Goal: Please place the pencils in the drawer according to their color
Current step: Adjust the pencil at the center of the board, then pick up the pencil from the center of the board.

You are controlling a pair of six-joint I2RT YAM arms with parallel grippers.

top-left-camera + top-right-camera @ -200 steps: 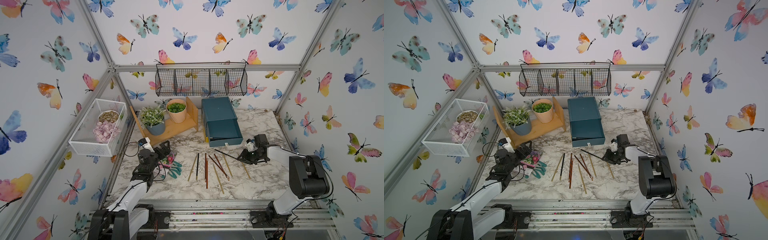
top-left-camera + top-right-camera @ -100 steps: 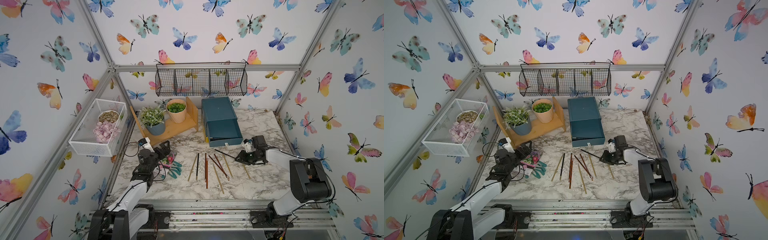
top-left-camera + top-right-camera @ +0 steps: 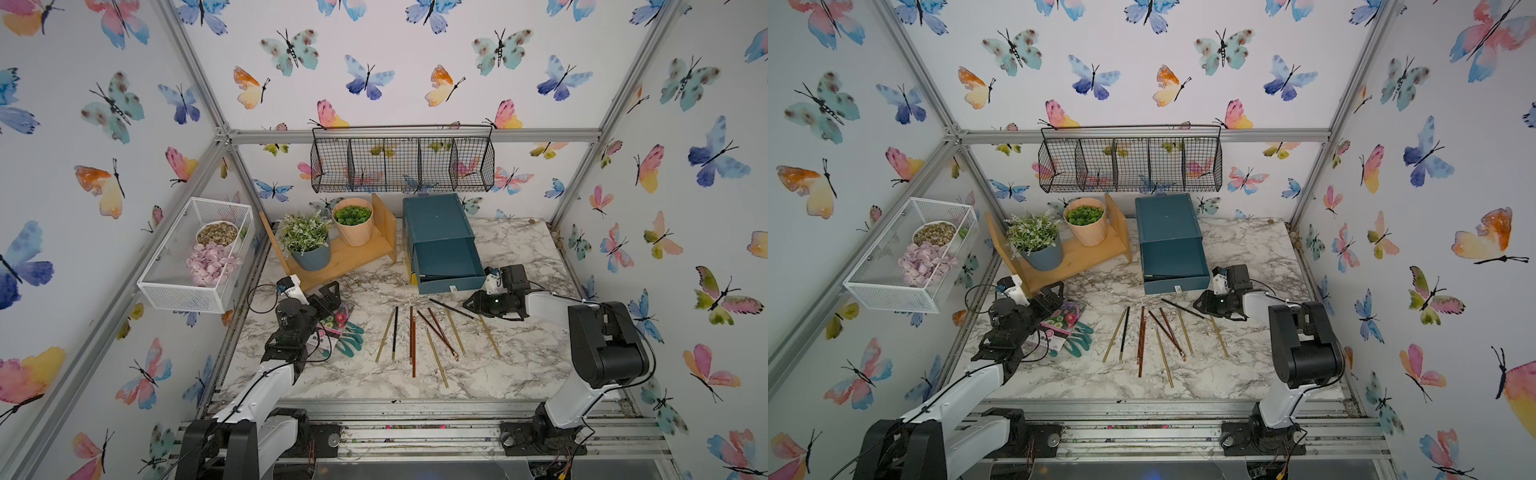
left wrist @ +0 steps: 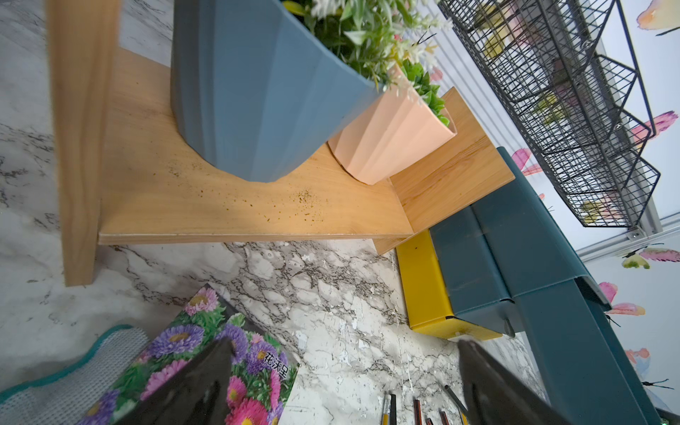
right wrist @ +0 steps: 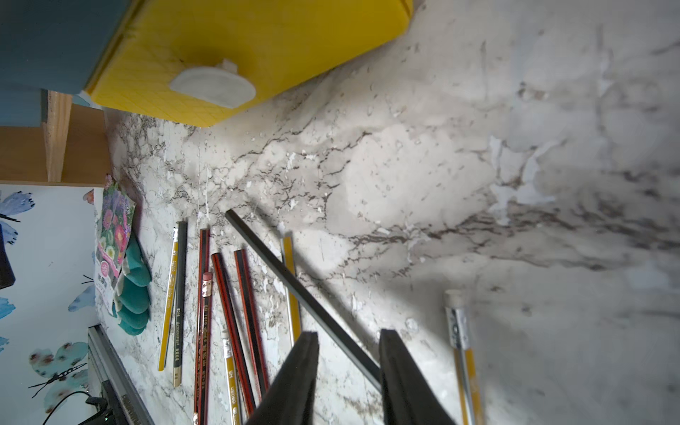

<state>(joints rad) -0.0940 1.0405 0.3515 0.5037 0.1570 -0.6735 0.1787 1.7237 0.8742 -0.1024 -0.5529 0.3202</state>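
Grip placement matters: the right gripper (image 5: pixel 349 335), jaws narrowly parted astride one end of the black pencil (image 5: pixel 287 279) on the marble table (image 5: pixel 478 165), should centre, close squarely, then lift toward the pulled-out teal drawer (image 3: pixel 436 286) nearby, while the left gripper (image 4: pixel 344 344) hangs wide open.

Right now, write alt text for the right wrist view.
The right gripper, jaws parted, straddles a black pencil over the marble table. Other pencils, red-black and yellow, lie fanned beside it, with the yellow drawer beyond.
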